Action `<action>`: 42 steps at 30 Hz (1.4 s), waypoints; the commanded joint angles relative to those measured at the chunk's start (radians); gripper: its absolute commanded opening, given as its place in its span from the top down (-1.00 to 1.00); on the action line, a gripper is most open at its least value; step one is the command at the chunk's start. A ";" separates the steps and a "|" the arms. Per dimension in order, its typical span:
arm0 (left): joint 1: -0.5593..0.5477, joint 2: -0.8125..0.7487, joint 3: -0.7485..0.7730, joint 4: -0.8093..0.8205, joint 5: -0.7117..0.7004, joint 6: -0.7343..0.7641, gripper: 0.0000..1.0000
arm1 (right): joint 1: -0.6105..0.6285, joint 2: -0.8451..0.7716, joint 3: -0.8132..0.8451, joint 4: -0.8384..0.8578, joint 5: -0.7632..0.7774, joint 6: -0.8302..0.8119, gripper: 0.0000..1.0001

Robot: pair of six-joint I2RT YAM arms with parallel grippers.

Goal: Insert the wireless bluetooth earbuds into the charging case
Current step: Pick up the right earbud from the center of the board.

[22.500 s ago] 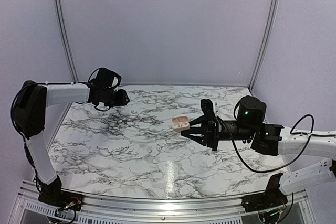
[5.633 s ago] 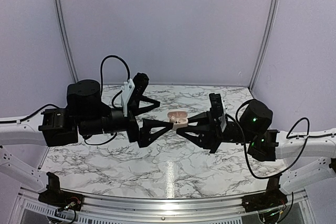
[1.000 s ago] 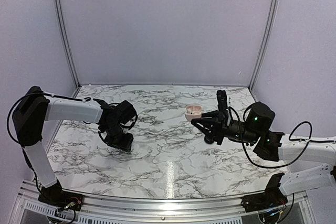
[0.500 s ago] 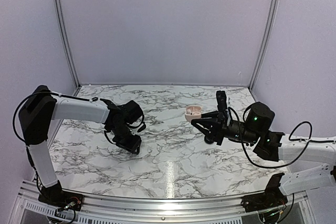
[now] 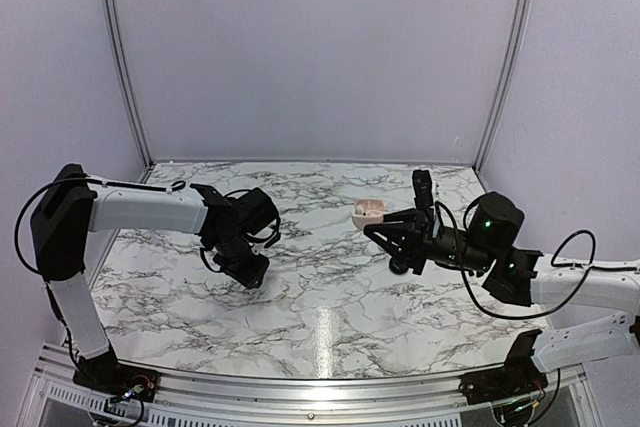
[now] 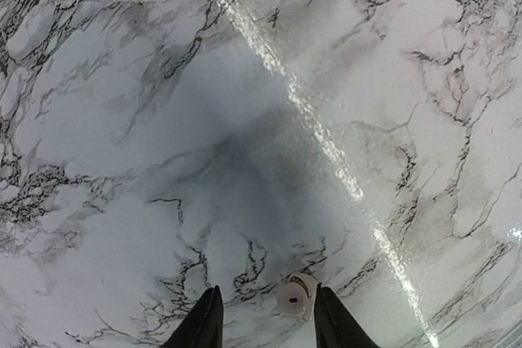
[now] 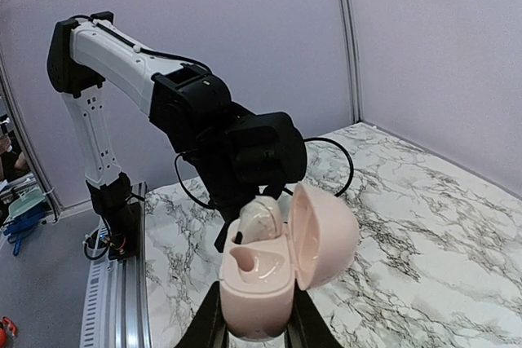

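My right gripper (image 7: 254,321) is shut on the base of the charging case (image 7: 257,283), a pinkish-cream pebble held upright above the table with its lid (image 7: 325,232) swung open. One pale earbud (image 7: 261,219) sits in the far socket, while the near socket is bare. The top view shows the case (image 5: 367,211) right of centre, at my right gripper (image 5: 378,228). My left gripper (image 6: 267,289) is down at the marble table (image 6: 245,120), open, with a second pale earbud (image 6: 295,297) lying between its fingers, close against the right one. My left gripper (image 5: 250,271) hides that earbud from above.
The left arm (image 7: 220,136) fills the background behind the held case in the right wrist view. A metal rail (image 5: 300,387) runs along the table's near edge. Purple walls with corner posts (image 5: 120,57) close in the back and sides.
My left gripper has moved toward the near edge and down to the table and its jaws have narrowed around the earbud. The right arm and case have shifted and turned a little.
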 commanded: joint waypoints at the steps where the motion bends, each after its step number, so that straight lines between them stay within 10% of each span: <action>1: -0.041 -0.008 0.026 -0.070 -0.042 -0.003 0.27 | -0.010 0.002 0.042 0.004 -0.012 -0.001 1.00; 42: -0.080 0.116 0.040 -0.081 -0.057 -0.020 0.52 | -0.011 -0.003 0.035 -0.006 -0.011 0.002 1.00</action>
